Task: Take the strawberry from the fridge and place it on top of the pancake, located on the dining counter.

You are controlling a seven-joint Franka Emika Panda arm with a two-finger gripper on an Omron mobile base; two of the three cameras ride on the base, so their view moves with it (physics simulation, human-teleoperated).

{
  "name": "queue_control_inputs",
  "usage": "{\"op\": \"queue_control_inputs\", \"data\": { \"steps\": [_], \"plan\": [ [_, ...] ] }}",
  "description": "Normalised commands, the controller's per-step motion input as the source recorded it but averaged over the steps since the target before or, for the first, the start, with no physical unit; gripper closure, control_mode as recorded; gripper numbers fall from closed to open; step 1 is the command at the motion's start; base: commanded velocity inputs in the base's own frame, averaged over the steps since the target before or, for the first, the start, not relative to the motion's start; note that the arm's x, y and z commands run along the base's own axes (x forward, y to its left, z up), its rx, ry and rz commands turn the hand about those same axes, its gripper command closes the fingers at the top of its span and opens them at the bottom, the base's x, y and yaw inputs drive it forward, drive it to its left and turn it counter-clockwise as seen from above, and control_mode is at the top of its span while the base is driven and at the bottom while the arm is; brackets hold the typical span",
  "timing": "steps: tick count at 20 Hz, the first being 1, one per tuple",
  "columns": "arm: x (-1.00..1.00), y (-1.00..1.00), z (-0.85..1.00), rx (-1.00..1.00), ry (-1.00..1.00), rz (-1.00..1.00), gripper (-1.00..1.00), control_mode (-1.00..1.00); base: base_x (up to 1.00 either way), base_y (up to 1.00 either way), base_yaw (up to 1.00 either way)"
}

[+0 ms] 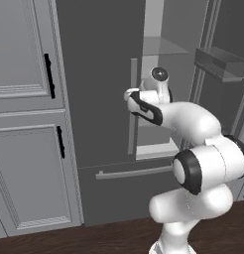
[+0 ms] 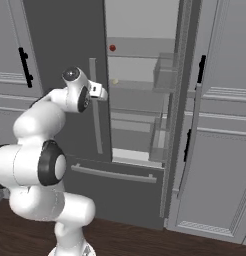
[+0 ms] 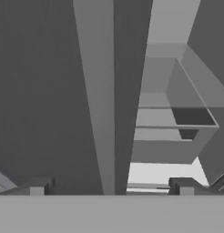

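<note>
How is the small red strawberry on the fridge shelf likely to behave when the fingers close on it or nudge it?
The strawberry looks roundish, so a nudge would probably roll it along the smooth shelf. It appears tiny beside the open gripper, so it could slip out between the fingers. As a soft fruit, it would likely bruise under firm squeezing.

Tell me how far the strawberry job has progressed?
Done: the fridge's right door stands open. In hand: nothing; the hand is open, facing the closed left door's bar handle. Left: pick the strawberry from its shelf and carry it to the pancake.
</note>
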Motion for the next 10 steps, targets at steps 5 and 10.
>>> {"op": "queue_control_inputs", "data": {
  "steps": [5,10],
  "plan": [
    [0.52,0.05,-0.16,0.0,0.0,0.0,-1.0,-1.0,0.0,0.0,0.0],
    [0.48,0.0,-0.22,0.0,0.0,0.0,-1.0,-1.0,0.0,0.0,0.0]
  ]
}}
